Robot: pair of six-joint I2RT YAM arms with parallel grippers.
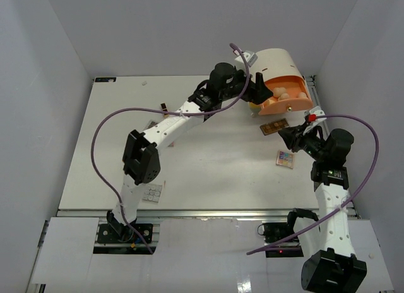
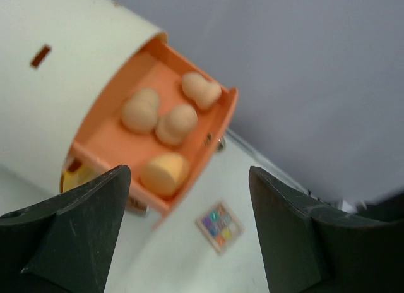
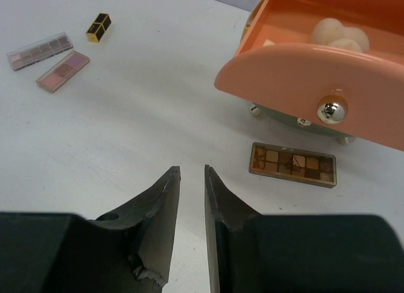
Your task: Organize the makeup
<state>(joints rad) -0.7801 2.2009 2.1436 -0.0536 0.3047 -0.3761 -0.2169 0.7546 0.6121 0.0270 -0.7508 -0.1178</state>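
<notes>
Brown eyeshadow palette [image 3: 292, 165] lies ahead and right of the right pincer [image 3: 192, 170], long axis crosswise. That pincer is barely parted and empty. The left pincer [image 2: 188, 173], wide open and empty, is farther off.

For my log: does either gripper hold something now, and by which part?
Nothing is held. The left gripper is wide open; the right gripper is only narrowly open and empty.

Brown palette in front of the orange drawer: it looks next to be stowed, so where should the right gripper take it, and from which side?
Probably the brown palette mid-length, across its short width, from above and slightly from the near side. It lies flat and thin on the table, and the orange drawer juts out close behind it.
</notes>
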